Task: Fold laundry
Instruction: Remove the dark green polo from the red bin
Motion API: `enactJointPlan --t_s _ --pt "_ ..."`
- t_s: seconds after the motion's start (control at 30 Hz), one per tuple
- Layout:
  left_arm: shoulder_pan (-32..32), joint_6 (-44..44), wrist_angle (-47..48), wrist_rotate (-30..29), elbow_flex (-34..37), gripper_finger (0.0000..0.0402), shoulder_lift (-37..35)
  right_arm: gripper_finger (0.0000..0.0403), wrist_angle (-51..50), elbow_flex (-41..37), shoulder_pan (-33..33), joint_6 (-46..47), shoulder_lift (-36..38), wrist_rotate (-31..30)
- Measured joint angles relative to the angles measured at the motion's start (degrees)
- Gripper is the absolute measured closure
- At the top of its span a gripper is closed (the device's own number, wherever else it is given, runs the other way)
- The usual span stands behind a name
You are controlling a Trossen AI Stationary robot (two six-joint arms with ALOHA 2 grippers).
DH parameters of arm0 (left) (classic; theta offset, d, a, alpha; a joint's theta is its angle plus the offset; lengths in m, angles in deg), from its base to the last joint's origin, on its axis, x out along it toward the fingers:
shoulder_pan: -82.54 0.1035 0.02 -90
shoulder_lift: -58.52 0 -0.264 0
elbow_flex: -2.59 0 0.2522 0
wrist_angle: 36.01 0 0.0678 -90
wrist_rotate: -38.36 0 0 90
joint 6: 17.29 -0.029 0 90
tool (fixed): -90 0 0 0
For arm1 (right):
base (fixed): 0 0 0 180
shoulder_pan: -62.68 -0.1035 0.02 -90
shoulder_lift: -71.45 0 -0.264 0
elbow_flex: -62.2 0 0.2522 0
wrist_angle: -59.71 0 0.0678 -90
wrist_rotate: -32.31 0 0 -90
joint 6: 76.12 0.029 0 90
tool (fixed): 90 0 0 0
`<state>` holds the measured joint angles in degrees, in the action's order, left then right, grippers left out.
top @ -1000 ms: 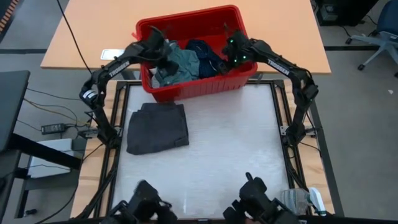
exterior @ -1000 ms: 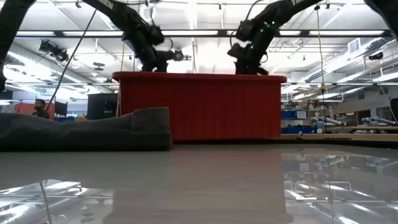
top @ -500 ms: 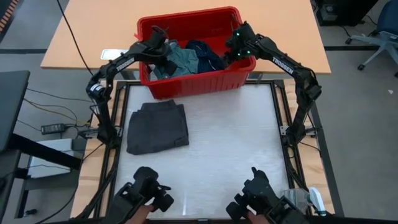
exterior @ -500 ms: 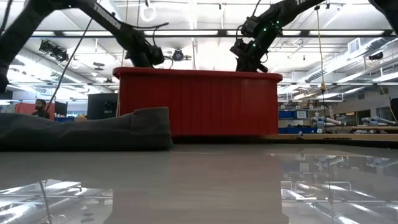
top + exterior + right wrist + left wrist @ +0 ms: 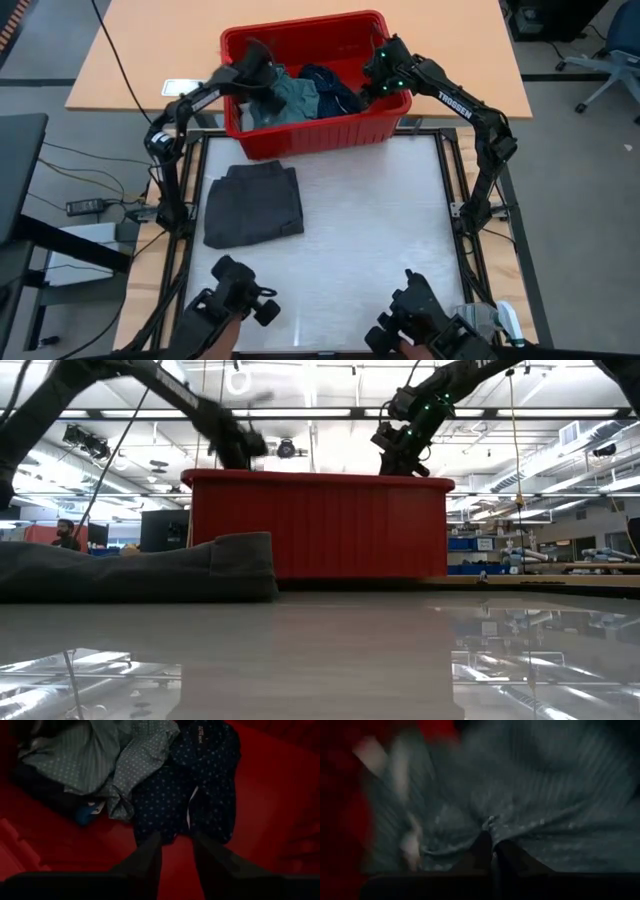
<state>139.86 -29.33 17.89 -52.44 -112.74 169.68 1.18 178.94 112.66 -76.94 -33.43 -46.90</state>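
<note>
Charcoal piece folded on the counter, both pincers in the red basket.

The charcoal grey piece (image 5: 254, 204) lies near the counter's (image 5: 370, 220) left edge. In the basket (image 5: 310, 137) at the far edge, the left pincer (image 5: 491, 851) is clenched on the teal-green shirt (image 5: 540, 815); the right pincer (image 5: 176, 849), parted, hangs over the navy dotted piece (image 5: 192, 795).

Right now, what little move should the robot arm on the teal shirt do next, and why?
Probably lift straight up a little. The left gripper is shut on a pinch of the teal shirt, which lies inside the red basket. Raising it would pull the shirt free of the navy dotted piece beside it. The right gripper hangs open over that piece.
</note>
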Motion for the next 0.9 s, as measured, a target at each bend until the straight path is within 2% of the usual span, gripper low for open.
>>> enactJointPlan --t_s 0.2,0.37,0.4,0.5,0.57,0.73,0.9 --pt "-2.24 -2.15 0.69 2.09 -17.62 0.0397 -2.54 0.029 0.15 0.0 0.08 -1.52 0.0 1.3" --pt "-5.41 -2.23 0.7 12.08 -32.51 0.0399 -4.01 0.0298 0.63 0.0 0.08 -2.67 0.0 3.54" --pt "-6.21 -2.32 0.1 14.11 -33.65 0.0399 -4.37 0.03 1.0 0.0 0.08 -2.83 0.0 4.27" --pt "-8.79 -1.26 -7.22 21.92 -29.61 0.0398 -9.26 0.0305 2.47 0.0 0.21 -3.66 0.0 6.22" --pt "-10.84 -0.2 -10.16 26.6 -29.29 0.0398 -11.5 0.0308 3.61 0.0 0.23 -3.99 0.0 7.5" --pt "-15.26 2.6 -11.81 37.19 -29.46 0.0397 -15.04 0.0314 3.98 0.0 0.41 -3.81 1.18 9.46" --pt "-21.44 7.58 -12.99 50.19 -29.39 0.0397 -16.86 0.0318 4.05 0.0 0.41 -1.65 5.07 8.07"
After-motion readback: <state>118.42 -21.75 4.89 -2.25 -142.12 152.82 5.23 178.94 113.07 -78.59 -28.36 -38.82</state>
